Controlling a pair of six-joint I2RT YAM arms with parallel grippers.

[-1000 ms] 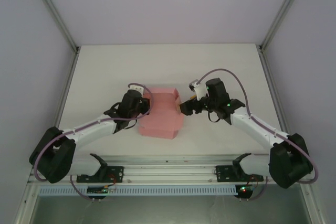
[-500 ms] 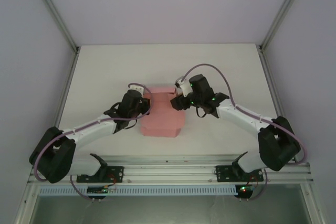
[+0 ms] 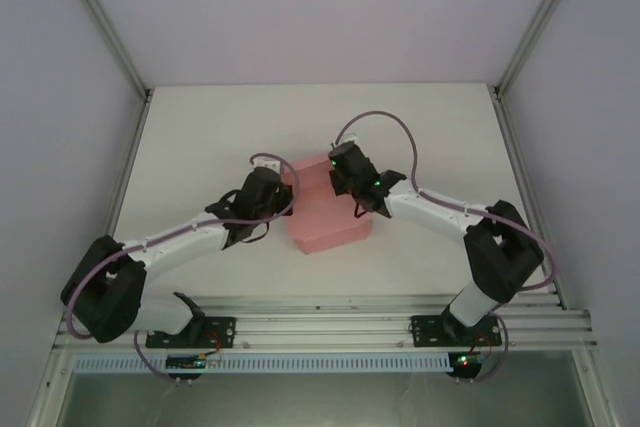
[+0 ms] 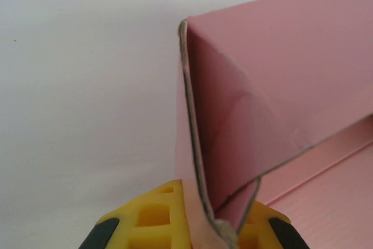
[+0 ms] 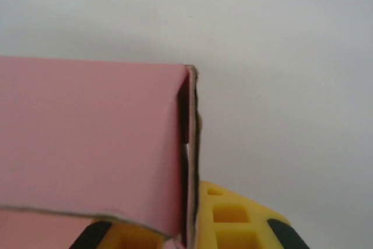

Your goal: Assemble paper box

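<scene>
The pink paper box [image 3: 328, 215] lies half folded at the middle of the table, its walls partly raised. My left gripper [image 3: 286, 197] is at its left edge, shut on a folded pink wall. In the left wrist view that wall [image 4: 280, 74] runs down into the left gripper [image 4: 218, 234], pinched between the yellow fingers [image 4: 154, 217]. My right gripper [image 3: 336, 175] is at the box's far edge, shut on an upright wall. The right wrist view shows this doubled wall's edge [image 5: 190, 144] clamped in the right gripper [image 5: 189, 234], with a pink panel [image 5: 87, 138] stretching left.
The white tabletop [image 3: 200, 137] is bare around the box. Metal frame posts [image 3: 105, 27] rise at the back corners. An aluminium rail [image 3: 320, 322] with the arm mounts runs along the near edge.
My right gripper swung left from beside the box onto its far wall and shut on it. The box turned and shifted slightly right, and the left gripper followed, still holding.
</scene>
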